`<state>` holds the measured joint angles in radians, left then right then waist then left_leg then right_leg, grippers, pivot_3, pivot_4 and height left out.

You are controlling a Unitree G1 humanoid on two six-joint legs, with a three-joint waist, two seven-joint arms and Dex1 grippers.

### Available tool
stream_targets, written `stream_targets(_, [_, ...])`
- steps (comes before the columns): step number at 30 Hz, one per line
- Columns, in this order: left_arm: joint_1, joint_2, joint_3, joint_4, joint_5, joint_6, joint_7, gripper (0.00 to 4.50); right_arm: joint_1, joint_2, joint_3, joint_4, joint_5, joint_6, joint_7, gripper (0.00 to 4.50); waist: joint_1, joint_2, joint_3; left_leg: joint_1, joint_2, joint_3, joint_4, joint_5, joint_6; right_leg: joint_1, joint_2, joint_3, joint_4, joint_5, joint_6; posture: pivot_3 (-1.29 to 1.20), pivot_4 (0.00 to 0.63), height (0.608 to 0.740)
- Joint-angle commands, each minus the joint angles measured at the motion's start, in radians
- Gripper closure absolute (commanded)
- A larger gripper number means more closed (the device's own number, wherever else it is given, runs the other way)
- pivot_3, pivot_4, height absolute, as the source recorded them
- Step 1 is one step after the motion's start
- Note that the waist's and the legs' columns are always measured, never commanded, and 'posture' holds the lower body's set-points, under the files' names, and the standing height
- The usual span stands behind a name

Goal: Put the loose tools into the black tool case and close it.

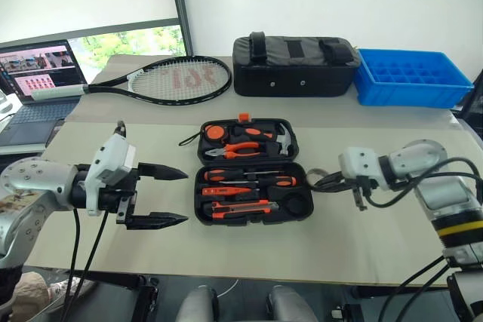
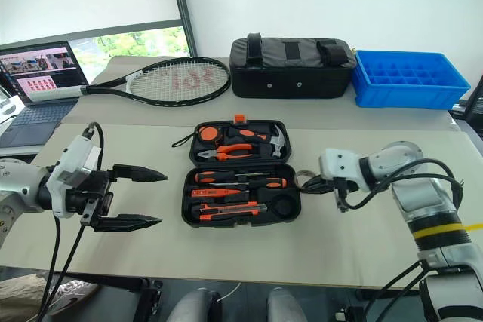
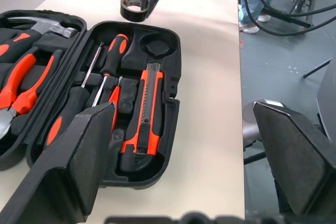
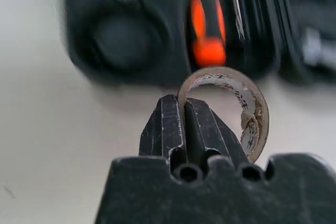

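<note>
bare table [image 1: 362, 239] beside tool case [image 1: 253, 220]

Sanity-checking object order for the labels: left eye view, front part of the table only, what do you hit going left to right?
Left gripper, open → black tool case, lying open → tape roll → right gripper, shut on the roll's wall.

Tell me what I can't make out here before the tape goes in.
- Round slot: its depth, from the head views.
- Case: blurred in the right wrist view, tool seating unclear.
- Tape roll: part of its rim hidden by the right gripper.
- Case latch: too small to judge.
</note>
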<state>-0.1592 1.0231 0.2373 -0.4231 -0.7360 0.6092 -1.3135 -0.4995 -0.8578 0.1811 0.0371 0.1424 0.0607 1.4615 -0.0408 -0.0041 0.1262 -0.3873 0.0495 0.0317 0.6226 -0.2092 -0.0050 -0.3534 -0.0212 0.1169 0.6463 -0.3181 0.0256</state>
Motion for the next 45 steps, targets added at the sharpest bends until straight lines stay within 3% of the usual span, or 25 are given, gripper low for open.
stream_targets(1, [-0.018, 0.013, 0.018, -0.005, 0.005, -0.032, -0.002, 0.0, 0.061, -0.016, 0.028, -0.187, 0.03, 0.093, -0.004, 4.48, 0.003, 0.0, 0.0, 0.0, 0.0, 0.0, 0.0, 0.0, 0.0, 0.0, 0.0, 0.0, 0.0, 0.0, 0.0, 0.0, 0.15, 0.707])
stream_targets(5, [-0.022, 0.014, 0.014, 0.001, 0.014, -0.041, -0.007, 0.0, 0.078, -0.018, 0.054, -0.217, 0.0, 0.092, -0.023, 4.48, 0.003, -0.001, 0.0, 0.0, 0.0, 0.0, 0.0, 0.0, 0.0, 0.0, -0.001, 0.0, 0.0, 0.0, 0.0, 0.0, 0.15, 0.707])
stream_targets(18, [-0.025, 0.006, -0.009, 0.038, 0.056, -0.09, -0.01, 0.0, 0.022, 0.0, 0.038, -0.195, 0.01, 0.082, -0.08, 0.14, 0.0, -0.002, 0.001, 0.0, 0.0, 0.001, 0.0, 0.0, 0.0, -0.001, 0.0, 0.0, 0.0, 0.0, 0.0, 0.0, 0.15, 0.707])
stream_targets(33, [-0.036, -0.004, -0.021, 0.052, 0.069, -0.115, -0.018, 0.0, -0.015, 0.054, 0.051, -0.075, -0.072, -0.062, -0.177, 0.06, -0.001, -0.002, 0.001, 0.0, 0.0, 0.001, 0.0, 0.0, 0.0, -0.001, 0.0, 0.0, 0.0, 0.0, 0.0, 0.0, 0.15, 0.707])
stream_targets(38, [-0.028, -0.004, -0.01, 0.058, 0.069, -0.11, -0.013, 0.0, 0.003, 0.017, -0.003, -0.12, 0.06, 0.057, -0.106, 0.06, 0.002, -0.002, 0.001, -0.001, 0.0, 0.001, 0.0, 0.0, 0.0, -0.001, 0.0, 0.0, 0.0, 0.0, 0.0, 0.0, 0.15, 0.707])
stream_targets(41, [-0.031, -0.043, 0.009, 0.109, 0.044, -0.073, 0.041, 0.0, -0.05, 0.049, -0.038, -0.041, 0.075, 0.109, -0.167, 0.06, -0.001, -0.002, 0.001, 0.0, 0.0, 0.001, 0.0, 0.0, 0.0, -0.001, 0.0, 0.0, 0.0, 0.0, 0.0, 0.0, 0.15, 0.707])
stream_targets(45, [-0.062, -0.107, -0.027, 0.231, 0.137, -0.098, 0.152, 0.0, -0.114, 0.112, -0.072, 0.118, 0.075, 0.202, -0.26, 0.06, -0.006, -0.004, 0.002, 0.004, 0.001, 0.001, -0.001, 0.0, 0.0, 0.0, 0.001, 0.0, 0.001, 0.0, -0.001, 0.0, 0.15, 0.707])
